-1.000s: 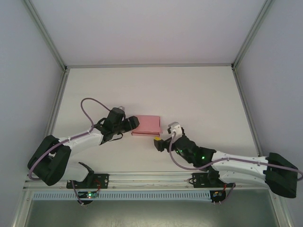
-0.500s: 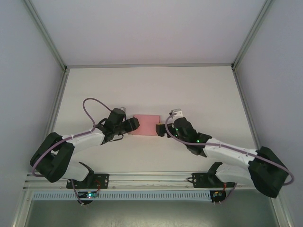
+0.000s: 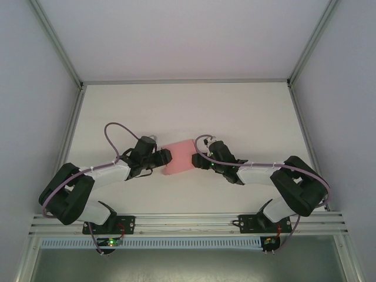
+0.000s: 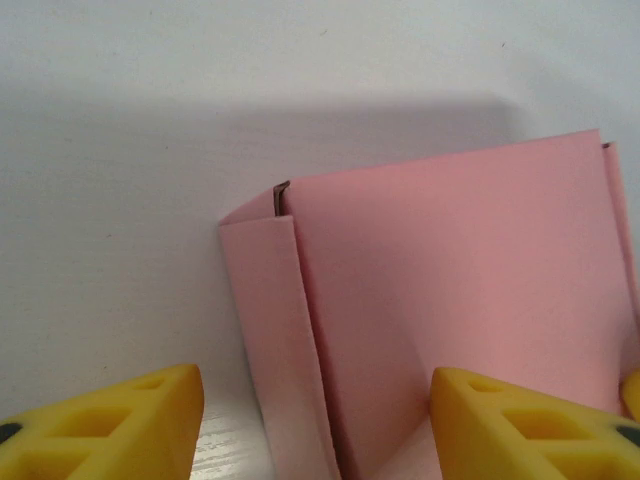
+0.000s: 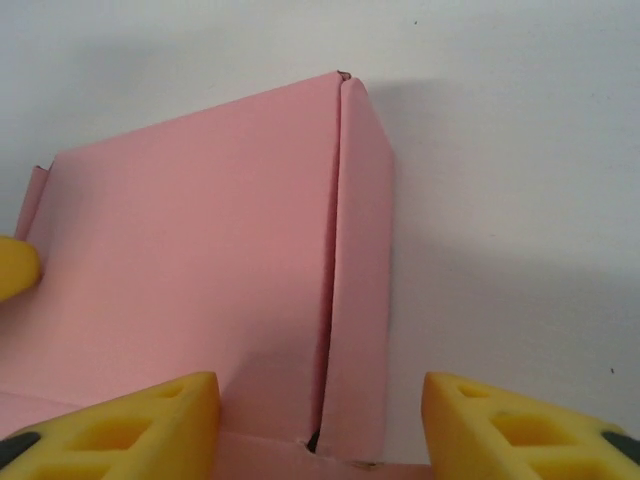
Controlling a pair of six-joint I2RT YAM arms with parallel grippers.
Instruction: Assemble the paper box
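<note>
At mid-table (image 3: 247, 117), the paper box (image 3: 179, 154) sits bracketed; right gripper (image 3: 199, 159) has just swung in to its right end, left gripper (image 3: 165, 157) at the other; both spread wide, clamping nothing; probably ready to square the folds.
</note>
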